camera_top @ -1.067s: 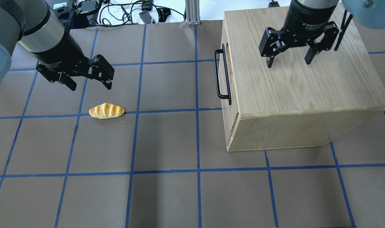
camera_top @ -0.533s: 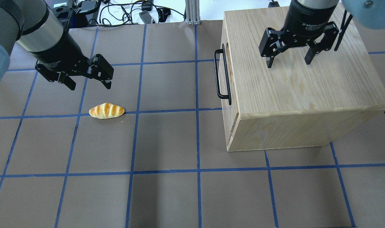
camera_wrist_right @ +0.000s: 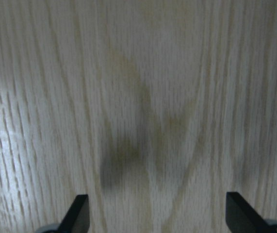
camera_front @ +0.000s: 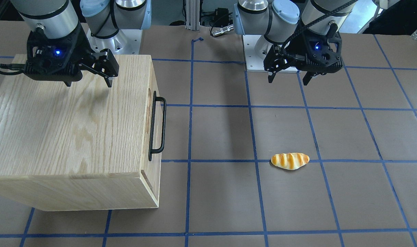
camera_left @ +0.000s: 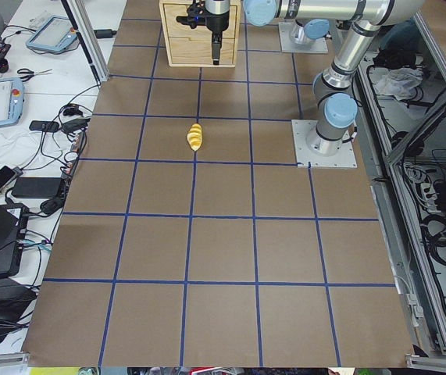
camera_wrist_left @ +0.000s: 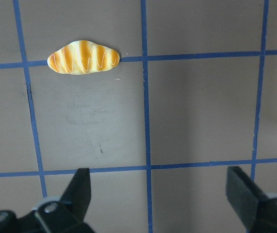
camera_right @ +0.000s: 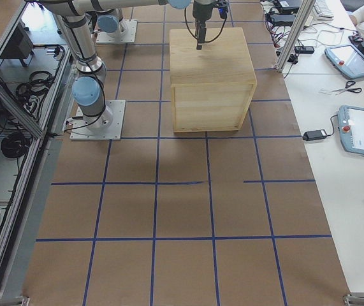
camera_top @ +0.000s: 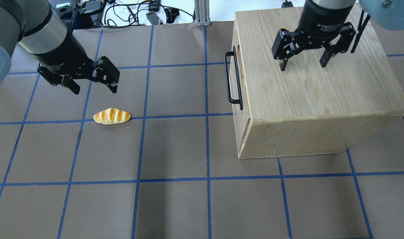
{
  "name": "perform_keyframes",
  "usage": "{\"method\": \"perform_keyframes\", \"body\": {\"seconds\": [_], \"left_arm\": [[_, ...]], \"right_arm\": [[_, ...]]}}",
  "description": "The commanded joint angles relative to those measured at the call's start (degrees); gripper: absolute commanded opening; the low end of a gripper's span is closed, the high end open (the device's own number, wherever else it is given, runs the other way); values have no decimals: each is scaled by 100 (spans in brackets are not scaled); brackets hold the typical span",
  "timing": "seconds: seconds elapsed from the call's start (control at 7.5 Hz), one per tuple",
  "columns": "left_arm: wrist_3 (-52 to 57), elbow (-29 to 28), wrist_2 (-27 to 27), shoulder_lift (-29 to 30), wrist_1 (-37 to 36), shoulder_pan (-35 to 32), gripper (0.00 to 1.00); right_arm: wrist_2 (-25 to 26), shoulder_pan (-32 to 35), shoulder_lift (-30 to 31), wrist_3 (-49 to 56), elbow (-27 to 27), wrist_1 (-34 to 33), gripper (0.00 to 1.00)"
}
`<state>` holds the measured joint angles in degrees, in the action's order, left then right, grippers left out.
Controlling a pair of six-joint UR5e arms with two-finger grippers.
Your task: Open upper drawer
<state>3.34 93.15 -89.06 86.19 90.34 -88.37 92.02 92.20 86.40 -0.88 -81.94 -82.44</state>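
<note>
Upper drawer (camera_left: 177, 26) sat shut in cabinet (camera_top: 314, 89) at 3 o'clock on bench (camera_top: 175, 199), bar handle (camera_top: 229, 78) facing 9 | right claw (camera_top: 302, 66) released above cabinet top | left claw (camera_top: 95, 90) released above bench, bread roll (camera_top: 112, 117) at its 5 o'clock

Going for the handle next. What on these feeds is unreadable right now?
- Upper drawer front: edge-on under the cabinet top in the overhead and front-facing views. It is tiny in exterior left, partly behind the left gripper.
- Drawer interior: hidden in every view.
- Handle: hidden by the cabinet body in exterior right. It is outside the right wrist view, which shows only wood grain.
- Seam with the lower panel: too small to trace.
</note>
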Motion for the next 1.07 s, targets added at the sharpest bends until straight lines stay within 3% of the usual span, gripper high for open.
{"method": "perform_keyframes", "body": {"seconds": [0.0,0.27,0.4,0.67,0.93], "left_arm": [[-462,-34,-94,256,-86,-223,100],[-911,-52,186,782,-986,-828,100],[-1462,-78,745,1011,-1470,-1118,100],[-1782,-139,1337,1381,-1876,-1707,100],[-2441,-157,1698,1654,-2694,-1859,100]], "right_arm": [[0,0,0,0,2,0,100],[0,0,0,0,2,0,100],[0,0,0,0,-6,0,100],[0,0,0,0,2,0,100],[0,0,0,0,-6,0,100]]}}
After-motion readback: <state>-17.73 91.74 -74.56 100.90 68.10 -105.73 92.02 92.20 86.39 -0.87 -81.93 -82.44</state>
